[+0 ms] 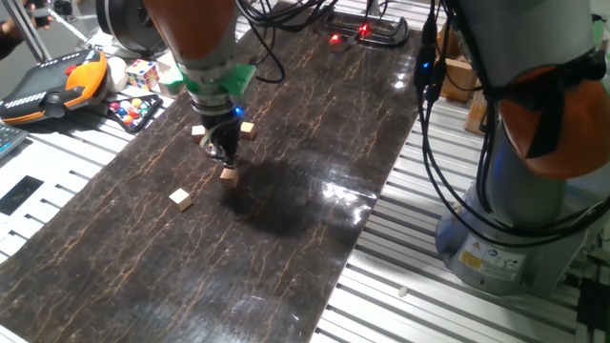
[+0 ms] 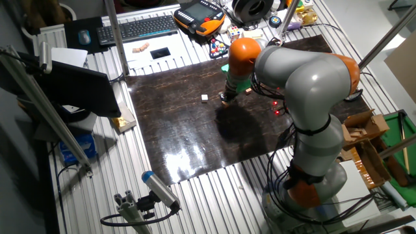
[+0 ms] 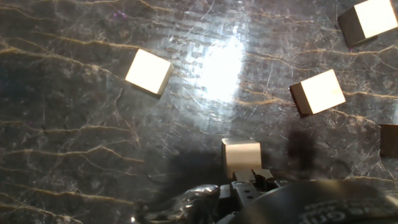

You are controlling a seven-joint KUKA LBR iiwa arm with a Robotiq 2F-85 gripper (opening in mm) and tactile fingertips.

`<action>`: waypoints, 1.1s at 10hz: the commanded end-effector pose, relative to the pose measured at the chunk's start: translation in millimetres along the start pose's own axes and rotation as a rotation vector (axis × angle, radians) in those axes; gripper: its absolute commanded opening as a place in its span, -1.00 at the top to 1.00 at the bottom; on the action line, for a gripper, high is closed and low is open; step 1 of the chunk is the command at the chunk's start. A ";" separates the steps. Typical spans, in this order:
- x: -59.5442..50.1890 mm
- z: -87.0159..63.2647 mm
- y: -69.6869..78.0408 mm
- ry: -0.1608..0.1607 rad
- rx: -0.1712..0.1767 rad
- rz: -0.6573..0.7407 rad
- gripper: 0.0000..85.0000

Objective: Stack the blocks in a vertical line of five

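Note:
Several small light-tan blocks lie on the dark marble-patterned mat (image 1: 286, 248). One block (image 1: 228, 173) (image 3: 241, 154) rests on the mat right at the tips of my gripper (image 1: 226, 159) (image 3: 249, 182), in front of the fingers and not between them. The fingers look pressed together into one narrow dark tip, so the gripper reads as shut. Other blocks lie at the near left (image 1: 180, 198) (image 3: 148, 71), the far left (image 1: 198, 131) and the far right (image 1: 248, 129) (image 3: 317, 91). The hand view shows further blocks at its top right (image 3: 367, 18) and right edge (image 3: 389, 140). In the other fixed view my gripper (image 2: 224, 99) stands beside one block (image 2: 205, 97).
A Rubik's cube (image 1: 143, 73), a tray of coloured balls (image 1: 133, 110) and an orange teach pendant (image 1: 57, 81) sit off the mat's far left corner. The arm's grey base (image 1: 515, 191) and cables stand to the right. Slotted aluminium table surrounds the mat.

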State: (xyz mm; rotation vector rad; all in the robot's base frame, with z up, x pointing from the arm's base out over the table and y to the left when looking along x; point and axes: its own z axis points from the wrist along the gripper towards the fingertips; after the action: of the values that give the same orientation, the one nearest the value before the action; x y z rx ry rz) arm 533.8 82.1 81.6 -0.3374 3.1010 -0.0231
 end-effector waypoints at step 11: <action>0.0 0.0 0.1 -0.039 0.007 -0.006 -0.90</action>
State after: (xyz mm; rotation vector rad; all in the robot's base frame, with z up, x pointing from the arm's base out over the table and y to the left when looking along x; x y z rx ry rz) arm 533.9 82.2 81.3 -0.3452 3.0616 -0.0269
